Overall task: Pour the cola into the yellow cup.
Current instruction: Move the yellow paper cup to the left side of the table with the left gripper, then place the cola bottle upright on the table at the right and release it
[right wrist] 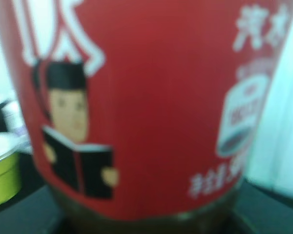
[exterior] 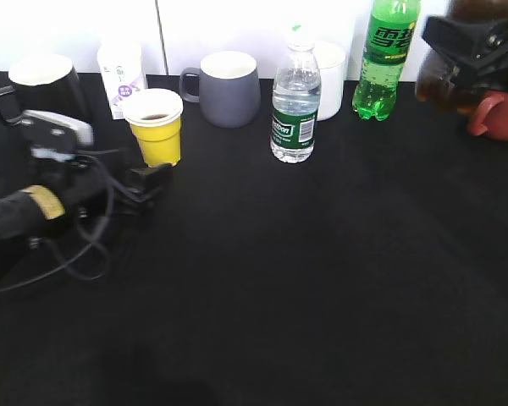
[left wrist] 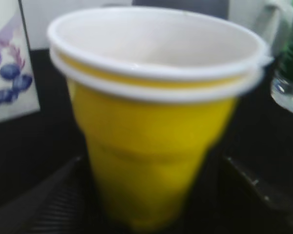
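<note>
Yellow cup (exterior: 156, 128) in front of left claw (exterior: 149, 179) fingers; right claw (exterior: 470, 51) grips cola (right wrist: 146, 107).

Your yellow cup (exterior: 155, 128) stands upright at the far left of the black table, white-rimmed, with a little dark liquid in its bottom. Your cola bottle (exterior: 444, 83), red-labelled (right wrist: 146, 97) with white lettering, hangs blurred at the far right, above the table.
</note>
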Action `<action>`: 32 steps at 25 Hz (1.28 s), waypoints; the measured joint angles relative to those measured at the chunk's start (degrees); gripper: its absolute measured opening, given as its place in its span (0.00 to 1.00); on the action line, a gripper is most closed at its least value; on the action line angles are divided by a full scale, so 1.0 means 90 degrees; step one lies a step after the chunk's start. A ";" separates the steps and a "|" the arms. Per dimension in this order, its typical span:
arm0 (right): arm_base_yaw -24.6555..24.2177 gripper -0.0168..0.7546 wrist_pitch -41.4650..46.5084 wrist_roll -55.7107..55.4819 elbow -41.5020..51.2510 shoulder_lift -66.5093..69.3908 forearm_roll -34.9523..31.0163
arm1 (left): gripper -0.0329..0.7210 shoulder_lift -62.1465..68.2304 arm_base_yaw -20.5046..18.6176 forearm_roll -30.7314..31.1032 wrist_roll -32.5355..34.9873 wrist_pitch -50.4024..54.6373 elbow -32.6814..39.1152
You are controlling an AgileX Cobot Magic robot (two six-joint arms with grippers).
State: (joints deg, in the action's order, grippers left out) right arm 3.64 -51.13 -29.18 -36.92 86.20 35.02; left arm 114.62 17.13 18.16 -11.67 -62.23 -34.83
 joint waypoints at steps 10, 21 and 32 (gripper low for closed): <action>0.0000 0.52 -0.1391 0.1965 -0.0361 0.2946 -0.1367 | 0.83 -0.1049 0.0000 0.0322 0.0000 -0.0448 0.1080; 0.0000 0.80 -0.1330 0.1982 -0.0657 0.3379 -0.1249 | 0.83 -0.1049 0.0000 0.0350 0.0000 -0.0522 0.1092; 0.0000 0.88 -0.1183 0.2026 0.1157 0.2281 -0.1713 | 0.83 -0.1270 0.0000 0.0586 -0.0099 0.0429 0.1092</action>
State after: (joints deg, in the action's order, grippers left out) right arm 3.64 -61.78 -10.94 -26.51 106.74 19.60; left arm 103.19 17.13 23.43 -12.56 -58.37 -25.00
